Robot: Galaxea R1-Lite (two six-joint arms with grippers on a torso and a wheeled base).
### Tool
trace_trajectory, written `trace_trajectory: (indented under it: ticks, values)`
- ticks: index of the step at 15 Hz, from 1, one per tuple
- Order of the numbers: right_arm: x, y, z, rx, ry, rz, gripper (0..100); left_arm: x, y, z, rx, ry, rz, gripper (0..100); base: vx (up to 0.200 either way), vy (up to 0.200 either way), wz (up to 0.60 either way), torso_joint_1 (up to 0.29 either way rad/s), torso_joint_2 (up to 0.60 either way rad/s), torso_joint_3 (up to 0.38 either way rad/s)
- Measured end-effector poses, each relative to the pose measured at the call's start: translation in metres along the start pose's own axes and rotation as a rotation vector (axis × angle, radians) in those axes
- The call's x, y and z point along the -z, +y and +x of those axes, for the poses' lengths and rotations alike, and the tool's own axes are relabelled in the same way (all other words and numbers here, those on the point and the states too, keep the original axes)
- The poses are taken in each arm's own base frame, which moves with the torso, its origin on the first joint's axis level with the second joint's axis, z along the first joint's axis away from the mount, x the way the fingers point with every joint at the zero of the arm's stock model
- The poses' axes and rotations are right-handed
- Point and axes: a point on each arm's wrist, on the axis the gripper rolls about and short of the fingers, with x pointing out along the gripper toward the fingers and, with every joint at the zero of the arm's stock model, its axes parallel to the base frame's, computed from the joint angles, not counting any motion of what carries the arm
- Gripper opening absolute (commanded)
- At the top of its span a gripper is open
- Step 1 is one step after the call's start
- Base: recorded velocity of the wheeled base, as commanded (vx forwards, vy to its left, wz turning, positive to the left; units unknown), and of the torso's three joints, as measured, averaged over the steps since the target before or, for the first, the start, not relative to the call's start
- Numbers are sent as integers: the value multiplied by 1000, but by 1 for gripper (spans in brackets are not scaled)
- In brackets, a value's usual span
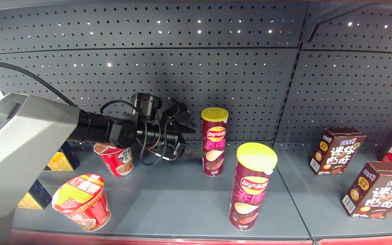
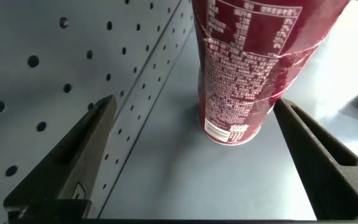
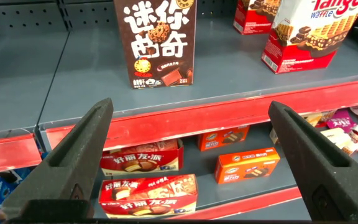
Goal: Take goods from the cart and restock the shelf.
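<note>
Two maroon chip cans with yellow lids stand upright on the grey shelf (image 1: 182, 200). The back can (image 1: 214, 141) is near the pegboard, and the front can (image 1: 252, 185) stands closer to the shelf edge. My left gripper (image 1: 196, 151) reaches in from the left and sits just beside the back can. In the left wrist view that can (image 2: 253, 68) stands a little beyond the open left gripper (image 2: 196, 106), with nothing between the fingers (image 2: 73, 168). My right gripper (image 3: 191, 106) is open and empty, hanging in front of lower shelves.
Two red cup noodles (image 1: 116, 160) (image 1: 82, 200) stand left of the cans, under my left arm. Brown cookie boxes (image 1: 337, 149) (image 1: 376, 194) stand on the right bay. The right wrist view holds a cookie box (image 3: 156, 40), a wafer box (image 3: 309, 28) and pie boxes (image 3: 148, 196) below.
</note>
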Motion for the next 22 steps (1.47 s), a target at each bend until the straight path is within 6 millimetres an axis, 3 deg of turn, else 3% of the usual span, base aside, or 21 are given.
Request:
trace_trajectory:
  ticks: [11, 18, 22]
  values:
    - [0, 0, 0, 1, 0, 0, 100, 2, -2, -4, -4, 9, 10, 100, 0, 0, 0, 0, 0, 0]
    - [0, 0, 0, 0, 0, 0, 100, -15, -18, -45, -39, -6, 16, 100, 0, 0, 0, 0, 0, 0]
    - [0, 0, 0, 1, 0, 0, 100, -29, -38, -74, -70, -18, 31, 100, 0, 0, 0, 0, 0, 0]
